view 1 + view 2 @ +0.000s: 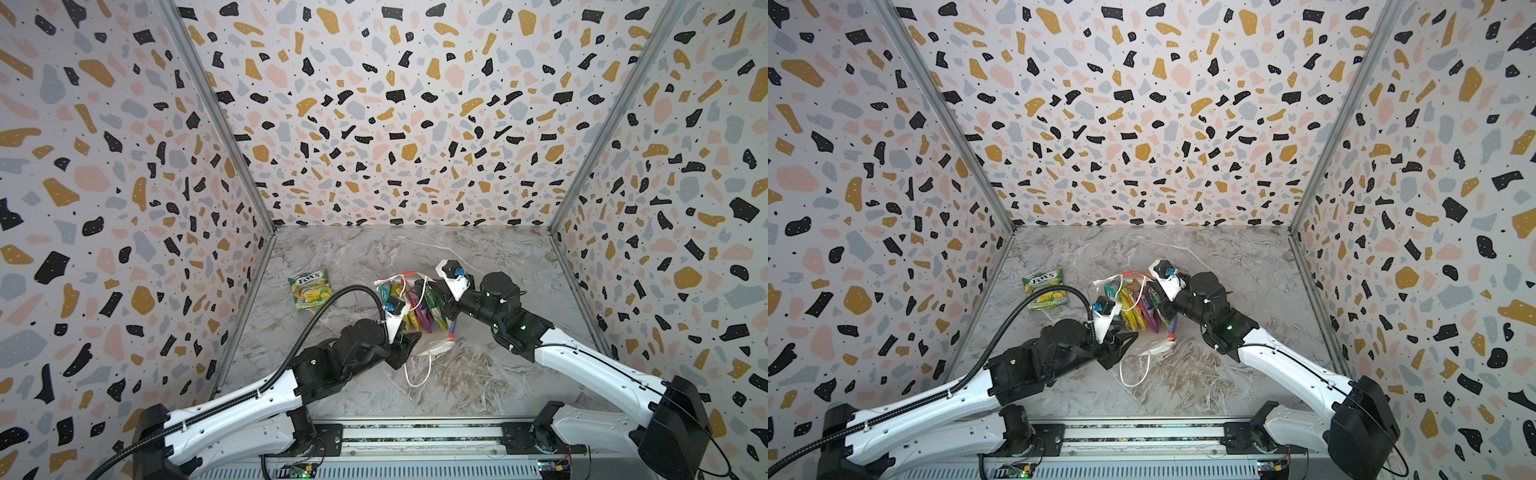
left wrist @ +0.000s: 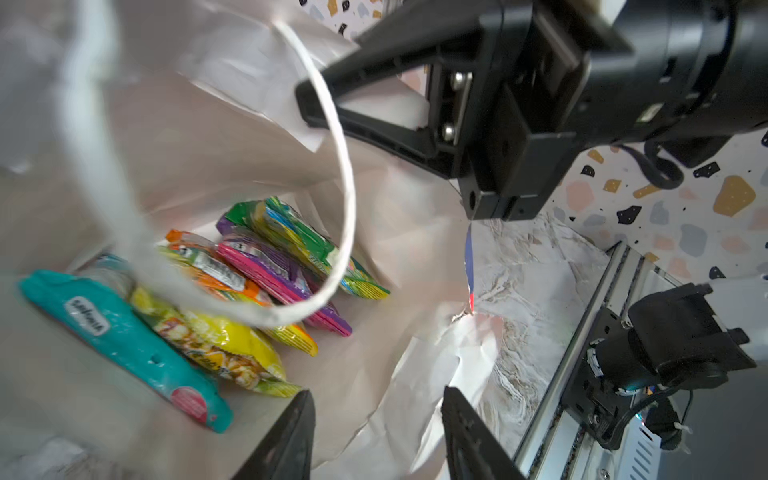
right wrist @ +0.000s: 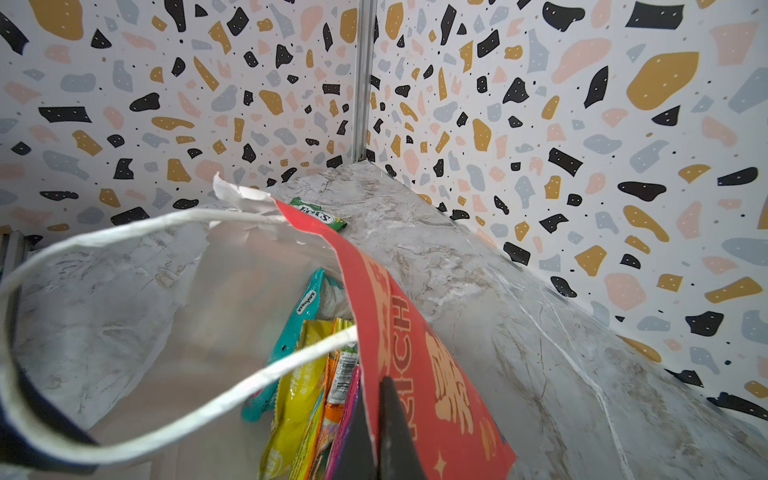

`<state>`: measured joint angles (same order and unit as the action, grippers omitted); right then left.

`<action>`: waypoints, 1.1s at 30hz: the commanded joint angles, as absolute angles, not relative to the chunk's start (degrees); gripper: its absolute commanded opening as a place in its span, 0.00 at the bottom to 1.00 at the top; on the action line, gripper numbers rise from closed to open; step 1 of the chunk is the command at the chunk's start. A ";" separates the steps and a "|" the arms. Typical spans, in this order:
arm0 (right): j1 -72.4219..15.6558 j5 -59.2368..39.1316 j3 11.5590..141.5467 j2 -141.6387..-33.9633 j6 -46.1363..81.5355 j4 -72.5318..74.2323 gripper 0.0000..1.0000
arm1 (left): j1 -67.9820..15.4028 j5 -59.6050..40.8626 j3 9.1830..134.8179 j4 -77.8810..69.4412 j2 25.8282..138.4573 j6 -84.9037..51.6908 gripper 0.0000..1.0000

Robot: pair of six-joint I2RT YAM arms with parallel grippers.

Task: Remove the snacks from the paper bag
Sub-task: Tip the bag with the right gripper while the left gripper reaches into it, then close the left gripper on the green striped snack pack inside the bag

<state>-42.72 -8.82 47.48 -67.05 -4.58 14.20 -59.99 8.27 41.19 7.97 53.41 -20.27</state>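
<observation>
Both top views: paper bag (image 1: 436, 348) mid-counter (image 1: 498, 249), mouth gaping up twd the cam, white lining showing. One green-yellow FOX'S pkt (image 1: 309, 288) is out, flat on the counter at approx 10 o'clock from the bag, well apart. L tool (image 1: 409, 347) sits at the bag's 7 o'clock rim, R tool (image 1: 434, 293) at its 1 o'clock rim. A white cord handle (image 1: 415, 385) trails on the counter at 6 o'clock. From above the contents are only a thin fan of coloured edges.

L wrist view opens that up: five pkts leaning in a row on the lining, i.e. teal pkt (image 2: 124, 345), yellow pkt (image 2: 224, 349), orange pkt (image 2: 220, 278), purple pkt (image 2: 274, 270), 2nd green-yellow pkt (image 2: 299, 237). Same view: L tool (image 2: 376, 390) jaws roughly half apart at the mouth, nothing clamped, only lining behind the gap. It also catches R tool (image 2: 305, 102) closed down on the bag's wall w/ paper pinched, which the arm hides from above.

R wrist view alone shows the bag (image 3: 415, 332) from outside: red face w/ yellow lettering. R tool (image 3: 380, 388) fingers sit tight either side of that wall, one in, one out. The loose FOX'S pkt (image 3: 318, 212) peeks past the rim there; L wrist view does not take it in.
</observation>
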 commanded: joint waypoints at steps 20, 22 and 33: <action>-43.24 -3.39 40.92 -59.18 -2.56 25.86 0.00 | -56.48 16.24 49.49 -9.08 81.33 -28.41 0.65; -43.24 -3.12 40.41 -58.65 -2.43 26.25 0.00 | -55.87 17.05 49.23 -10.34 81.50 -28.30 0.65; -43.24 0.85 39.16 -58.19 -1.94 27.48 0.00 | -52.94 16.89 54.07 -13.00 88.38 -25.30 0.66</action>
